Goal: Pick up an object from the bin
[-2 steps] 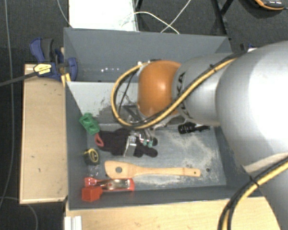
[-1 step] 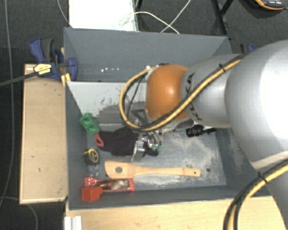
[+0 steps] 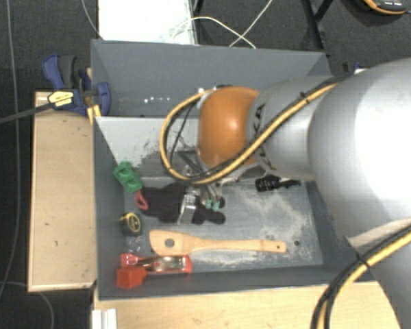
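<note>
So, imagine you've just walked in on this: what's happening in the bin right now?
A robot arm reaches into the grey bin from the right. Its gripper is low in the middle of the bin, right over a black, soft-looking thing. A wooden spatula lies just in front of it, with a green block and a red tool off to the left. Nothing is visibly lifted yet.

Light falls from above, even and rather bright. The orange rounded plastic cover (image 3: 226, 125) above the gripper (image 3: 204, 204) carries a soft glare. The broad silver arm (image 3: 370, 149) on its right shines pale. The grey metal bin (image 3: 123, 139) is lit pale on the gripper's left and darker behind it.
</note>
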### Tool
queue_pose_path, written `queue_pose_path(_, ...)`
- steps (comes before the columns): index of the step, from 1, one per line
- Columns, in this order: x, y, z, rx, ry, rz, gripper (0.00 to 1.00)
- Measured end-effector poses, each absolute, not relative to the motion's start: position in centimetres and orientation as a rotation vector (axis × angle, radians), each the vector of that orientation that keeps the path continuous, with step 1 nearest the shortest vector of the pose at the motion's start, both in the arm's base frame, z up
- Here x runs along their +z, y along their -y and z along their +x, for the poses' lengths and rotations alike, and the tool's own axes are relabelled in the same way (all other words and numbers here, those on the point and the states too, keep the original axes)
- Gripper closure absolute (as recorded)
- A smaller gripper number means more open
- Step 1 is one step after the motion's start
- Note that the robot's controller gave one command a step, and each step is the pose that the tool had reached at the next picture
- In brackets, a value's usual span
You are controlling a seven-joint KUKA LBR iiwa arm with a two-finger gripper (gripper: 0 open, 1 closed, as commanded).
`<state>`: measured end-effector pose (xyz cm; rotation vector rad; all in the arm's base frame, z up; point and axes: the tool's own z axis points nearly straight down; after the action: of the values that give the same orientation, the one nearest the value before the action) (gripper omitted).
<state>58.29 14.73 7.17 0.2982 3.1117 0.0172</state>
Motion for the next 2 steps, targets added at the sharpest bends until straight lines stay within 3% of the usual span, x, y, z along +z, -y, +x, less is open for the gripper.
queue_pose_path(1, 7.30, -13.32, 57.41, 0.007, -3.122, 0.266, 1.00)
queue_pose_path(2, 7.30, -13.32, 57.41, 0.007, -3.122, 0.268, 1.00)
